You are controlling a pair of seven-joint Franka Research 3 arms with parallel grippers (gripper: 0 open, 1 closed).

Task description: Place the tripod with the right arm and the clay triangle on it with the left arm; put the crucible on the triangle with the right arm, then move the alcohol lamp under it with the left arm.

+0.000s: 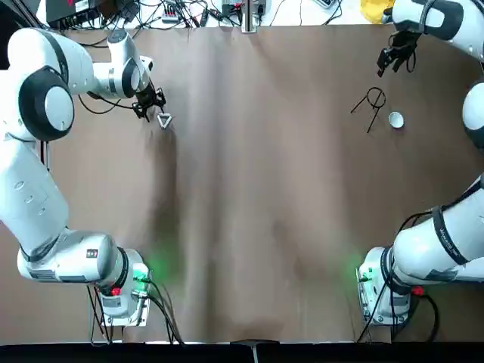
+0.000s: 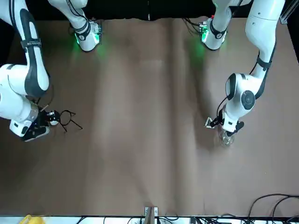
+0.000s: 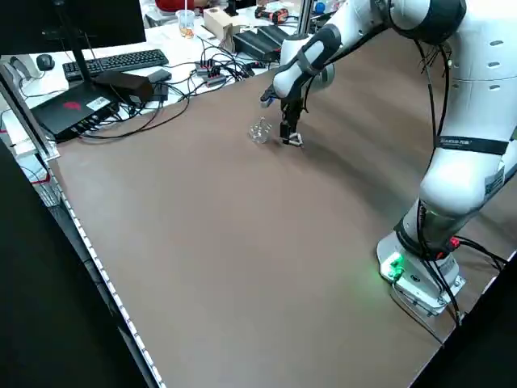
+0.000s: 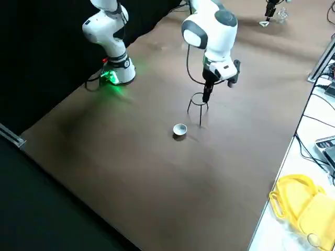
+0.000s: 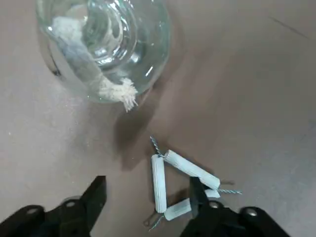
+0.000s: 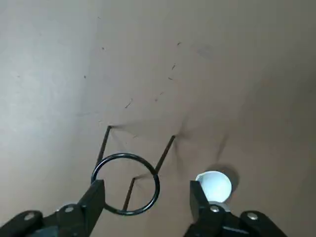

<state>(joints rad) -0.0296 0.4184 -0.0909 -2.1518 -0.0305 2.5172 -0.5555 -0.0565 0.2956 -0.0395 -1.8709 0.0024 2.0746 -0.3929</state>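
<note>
**Both tools poised over their first pickups, nothing lifted yet**

The right tool (image 6: 143, 197) hangs just above the tripod (image 6: 129, 183), fingers spread wide, one finger at the ring's outer edge and the other nearer the crucible (image 6: 214, 186). The tripod stands upright on its three legs on the tabletop (image 1: 257, 189), at the robot's far right, with the crucible sitting just beside it and apart from the legs. In the right side view the tool (image 4: 207, 94) appears to be right at the ring (image 4: 198, 99), though whether a finger touches the wire is hard to judge from that angle.

The left tool (image 5: 148, 197) is open too, low over the clay triangle (image 5: 178, 185), which lies flat at the far left. One finger covers part of the triangle's corner; the other stands clear of it on bare surface. The alcohol lamp (image 5: 103, 44) rests near the triangle, its wick showing through the glass, and touches neither triangle nor tool.

The step in hand looks to be the right arm's grasp of the tripod. To do it well, the fingers should close across the ring's thin wire squarely, not on one leg, so the stand does not swing or tip when raised. The finger by the crucible needs watching: a sideways drift could knock the cup. Lift straight up until the legs clear, then set all three feet down together where the left arm can reach
</note>
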